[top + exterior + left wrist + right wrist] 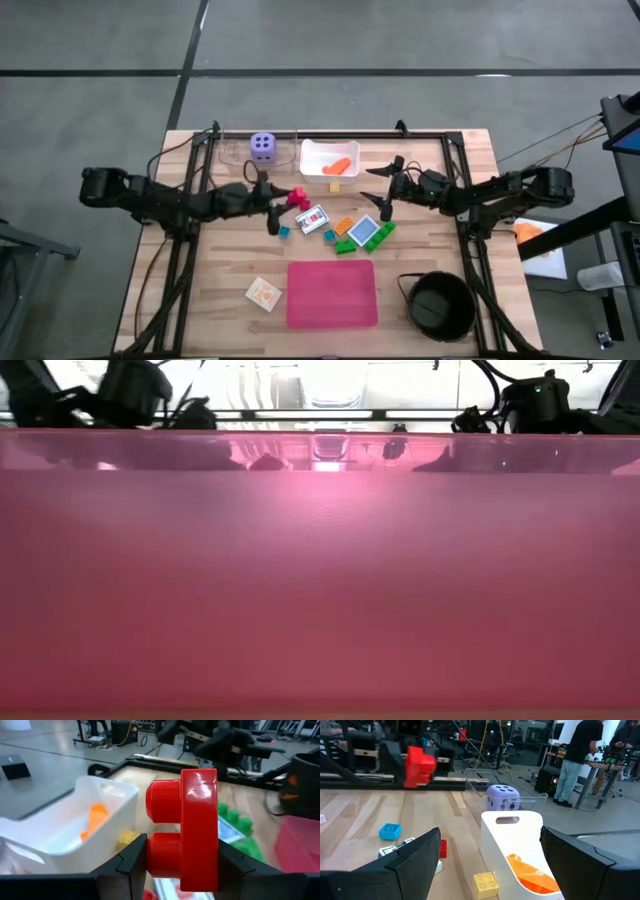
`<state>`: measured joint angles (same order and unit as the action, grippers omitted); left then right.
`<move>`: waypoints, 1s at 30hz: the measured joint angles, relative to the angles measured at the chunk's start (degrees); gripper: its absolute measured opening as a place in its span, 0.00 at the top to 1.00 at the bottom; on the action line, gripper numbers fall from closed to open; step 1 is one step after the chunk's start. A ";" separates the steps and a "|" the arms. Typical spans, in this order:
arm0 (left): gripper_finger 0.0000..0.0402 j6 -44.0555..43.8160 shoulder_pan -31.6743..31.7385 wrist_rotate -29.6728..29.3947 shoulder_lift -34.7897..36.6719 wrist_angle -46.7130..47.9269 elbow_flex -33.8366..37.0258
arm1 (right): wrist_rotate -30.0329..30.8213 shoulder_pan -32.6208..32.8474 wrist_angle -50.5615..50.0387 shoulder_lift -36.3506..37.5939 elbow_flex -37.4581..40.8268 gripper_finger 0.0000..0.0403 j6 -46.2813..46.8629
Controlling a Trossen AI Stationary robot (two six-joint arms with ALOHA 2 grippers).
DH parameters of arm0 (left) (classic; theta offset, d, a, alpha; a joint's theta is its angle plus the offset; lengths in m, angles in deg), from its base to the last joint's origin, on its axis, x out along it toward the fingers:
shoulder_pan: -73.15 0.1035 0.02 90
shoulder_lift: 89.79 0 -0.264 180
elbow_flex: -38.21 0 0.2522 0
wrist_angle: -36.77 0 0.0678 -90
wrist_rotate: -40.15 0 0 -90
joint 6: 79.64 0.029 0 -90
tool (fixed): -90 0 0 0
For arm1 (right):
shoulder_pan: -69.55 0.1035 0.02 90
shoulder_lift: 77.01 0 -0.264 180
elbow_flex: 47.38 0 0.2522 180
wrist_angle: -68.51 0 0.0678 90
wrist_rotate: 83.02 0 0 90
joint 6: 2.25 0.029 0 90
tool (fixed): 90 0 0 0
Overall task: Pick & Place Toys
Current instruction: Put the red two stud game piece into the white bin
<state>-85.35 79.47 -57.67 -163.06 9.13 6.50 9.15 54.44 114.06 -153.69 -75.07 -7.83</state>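
The left gripper (283, 208) grips a red block (192, 835), held above the tabletop (210, 280) just short of the tub (318, 152). The right gripper (383, 187) hangs open beside the tub.

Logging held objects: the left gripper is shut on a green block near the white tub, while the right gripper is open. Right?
Not quite. The block clamped in the left gripper is red, not green; the left wrist view shows this. It is near the white tub, and the right gripper is open.
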 joint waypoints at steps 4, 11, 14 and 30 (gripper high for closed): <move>0.60 2.66 4.33 2.73 -2.76 4.80 -4.56 | 0.01 0.00 1.13 -1.86 -0.42 0.16 -0.22; 0.60 7.40 10.45 2.96 -8.82 10.05 -12.66 | 0.01 0.00 1.16 -3.52 -1.27 0.16 -0.40; 0.60 9.20 12.96 2.95 -11.87 12.86 -16.16 | 0.00 0.00 1.13 -3.10 -1.27 0.16 -0.40; 0.60 11.54 17.67 2.94 -26.17 30.77 -33.93 | 0.01 0.00 1.08 -2.56 -1.25 0.16 -0.31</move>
<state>-73.81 97.14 -54.73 -189.22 39.91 -27.44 9.16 54.44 115.13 -156.25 -76.32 -8.14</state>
